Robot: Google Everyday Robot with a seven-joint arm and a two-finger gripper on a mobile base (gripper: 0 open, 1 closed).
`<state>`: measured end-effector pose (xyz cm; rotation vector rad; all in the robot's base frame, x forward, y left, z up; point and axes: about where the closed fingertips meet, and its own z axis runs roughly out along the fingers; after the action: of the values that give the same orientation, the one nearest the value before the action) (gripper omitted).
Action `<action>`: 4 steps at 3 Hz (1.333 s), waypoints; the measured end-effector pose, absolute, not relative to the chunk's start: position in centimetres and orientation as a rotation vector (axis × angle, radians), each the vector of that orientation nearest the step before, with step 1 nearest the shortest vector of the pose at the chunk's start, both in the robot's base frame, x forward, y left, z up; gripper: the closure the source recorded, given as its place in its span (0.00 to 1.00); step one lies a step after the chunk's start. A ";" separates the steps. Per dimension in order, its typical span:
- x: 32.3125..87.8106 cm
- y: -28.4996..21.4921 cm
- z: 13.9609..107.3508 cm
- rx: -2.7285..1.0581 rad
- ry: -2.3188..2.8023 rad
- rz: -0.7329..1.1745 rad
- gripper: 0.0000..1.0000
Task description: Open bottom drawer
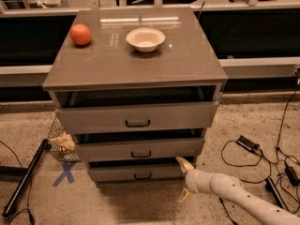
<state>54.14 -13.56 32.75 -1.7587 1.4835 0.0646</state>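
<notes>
The bottom drawer [136,172] is the lowest and smallest of three grey-brown cabinet fronts, with a small black bar handle [142,176]. It stands slightly pulled out, a dark gap above it. My gripper [183,179] is at the drawer's right end, near the floor, on a white arm coming from the lower right. Its fingers are spread: one fingertip [181,161] at the drawer's upper right corner, the other [183,196] below near the floor. It holds nothing.
The middle drawer [140,149] and top drawer [137,117] also stand ajar. An orange [80,34] and a white bowl [145,39] sit on the cabinet top. A wire basket [60,143], a black pole [26,177] and cables [262,156] lie on the floor.
</notes>
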 end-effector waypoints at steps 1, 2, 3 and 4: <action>54.7 -13.7 29.6 -1.791 1.513 0.062 0.00; 55.2 -13.3 27.7 -1.790 1.518 0.076 0.00; 55.8 -13.0 25.5 -1.798 1.548 0.072 0.00; 56.9 -12.2 24.0 -1.786 1.571 0.058 0.00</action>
<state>56.91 -12.19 23.99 -1.7860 1.5706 0.0582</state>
